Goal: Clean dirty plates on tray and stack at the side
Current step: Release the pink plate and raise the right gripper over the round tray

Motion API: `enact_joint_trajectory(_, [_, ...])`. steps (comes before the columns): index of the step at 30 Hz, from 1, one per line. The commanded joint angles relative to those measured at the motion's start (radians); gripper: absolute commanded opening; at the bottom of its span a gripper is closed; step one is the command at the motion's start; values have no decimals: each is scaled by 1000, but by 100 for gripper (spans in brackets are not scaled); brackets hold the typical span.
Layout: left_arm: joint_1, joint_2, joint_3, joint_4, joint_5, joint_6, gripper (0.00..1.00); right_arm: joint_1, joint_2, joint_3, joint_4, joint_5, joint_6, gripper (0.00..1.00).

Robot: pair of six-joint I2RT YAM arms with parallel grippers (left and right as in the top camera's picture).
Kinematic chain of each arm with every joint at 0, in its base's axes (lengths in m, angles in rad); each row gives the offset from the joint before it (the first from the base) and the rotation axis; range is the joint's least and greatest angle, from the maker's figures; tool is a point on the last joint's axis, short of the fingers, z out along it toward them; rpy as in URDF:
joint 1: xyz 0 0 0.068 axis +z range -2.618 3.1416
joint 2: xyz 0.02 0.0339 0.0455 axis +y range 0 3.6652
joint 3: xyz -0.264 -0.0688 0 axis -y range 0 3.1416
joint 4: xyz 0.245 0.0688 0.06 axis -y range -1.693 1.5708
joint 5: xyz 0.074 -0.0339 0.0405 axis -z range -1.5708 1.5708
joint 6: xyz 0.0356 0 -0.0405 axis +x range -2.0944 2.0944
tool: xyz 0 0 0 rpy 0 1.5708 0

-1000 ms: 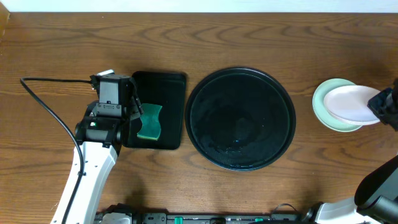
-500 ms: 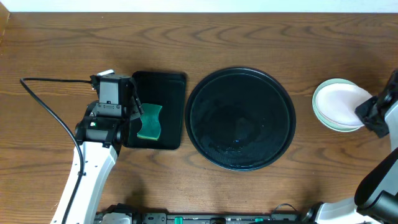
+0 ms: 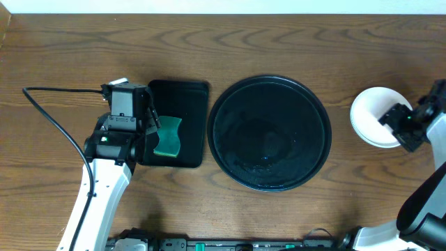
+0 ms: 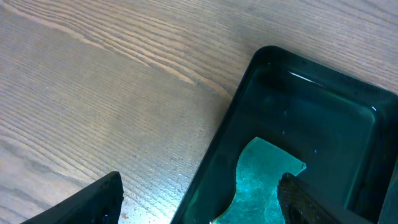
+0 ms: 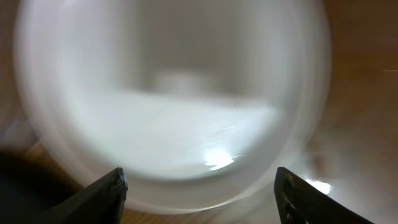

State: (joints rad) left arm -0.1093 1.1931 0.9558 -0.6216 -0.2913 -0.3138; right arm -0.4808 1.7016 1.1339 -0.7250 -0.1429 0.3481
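The round black tray point(image 3: 268, 132) sits mid-table with nothing on it. The plates point(image 3: 371, 115) are stacked, white on pale green, on the bare wood at the far right. In the right wrist view the stack point(image 5: 174, 93) fills the frame, blurred, with no green smear visible. My right gripper point(image 3: 396, 129) point(image 5: 199, 199) is open at the stack's right edge, its fingers wide on either side of the near rim and holding nothing. My left gripper point(image 3: 150, 125) point(image 4: 199, 208) hangs open over the left edge of the small rectangular tray and is also empty.
A rectangular black tray point(image 3: 174, 122) point(image 4: 323, 106) left of the round tray holds a green sponge point(image 3: 168, 136) point(image 4: 261, 180). A black cable point(image 3: 56, 115) loops over the table at the left.
My right gripper, shut on a white plate held off-centre over the stack, moved left, set the plate squarely on the stack and opened. The left arm has not moved.
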Motion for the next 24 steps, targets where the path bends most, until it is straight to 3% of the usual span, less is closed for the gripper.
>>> enact_joint_trajectory(1, [3, -3, 16, 0, -13, 3, 80, 113, 6, 3, -30, -254, -151, 73])
enact_joint_trajectory(10, [3, -3, 16, 0, -13, 3, 80, 514, 6, 3, -97, -284, -242, 73])
enact_joint_trajectory(18, [3, -3, 16, 0, -13, 3, 80, 916, 6, 3, 53, -284, -240, 72])
enact_joint_trajectory(24, [3, -3, 16, 0, -13, 3, 80, 1146, 6, 2, 205, -169, -241, 62])
